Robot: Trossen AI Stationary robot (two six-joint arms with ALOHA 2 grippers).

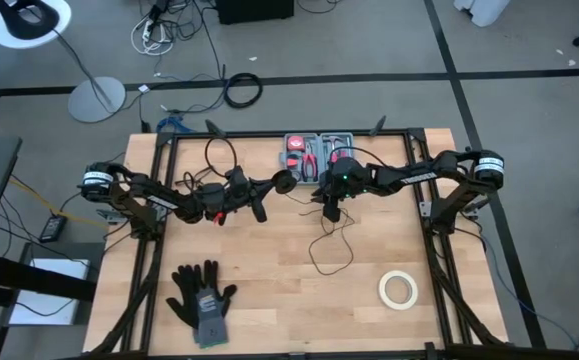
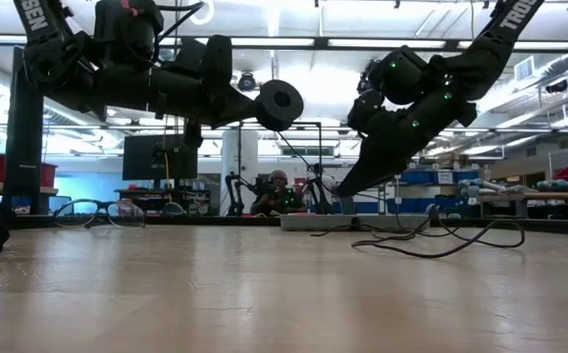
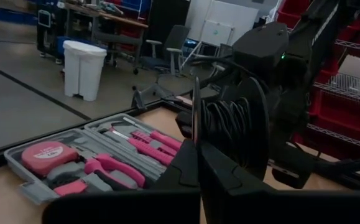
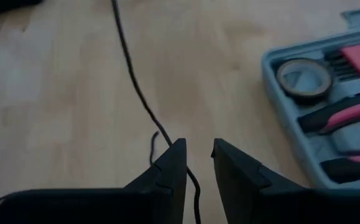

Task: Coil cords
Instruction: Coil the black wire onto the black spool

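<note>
Left claw (image 1: 274, 184) is clenched on the round black disc (image 1: 283, 181) at the end of the cord (image 1: 331, 240), holding it up off the surface (image 1: 289, 300) near the middle of the back half. From the left wrist the disc (image 3: 229, 127) looks like a spool on edge, with turns of thin black wire wound between its two flat faces and the closed fingers (image 3: 189, 165) pinching one rim. In the low view the disc (image 2: 278, 104) hangs well above the wood, at the tip of the left claw (image 2: 264, 106).

Right claw (image 1: 331, 212) points down just beside the disc, close to the tool case (image 1: 314, 155). Its fingers (image 4: 170, 171) stand a little apart — released, not gripping — and the thin black cord (image 4: 136, 87) runs across the wood and passes between them down by the surface. From there the cord trails toward the front in a loose loop, lying slack on the wood.

Farther off on the surface lie a pair of black gloves (image 1: 202, 295) at the front left and a white tape roll (image 1: 398, 289) at the front right — both well apart from the cord. The tool case (image 4: 329, 118) shows pink-handled tools and a tape measure.
</note>
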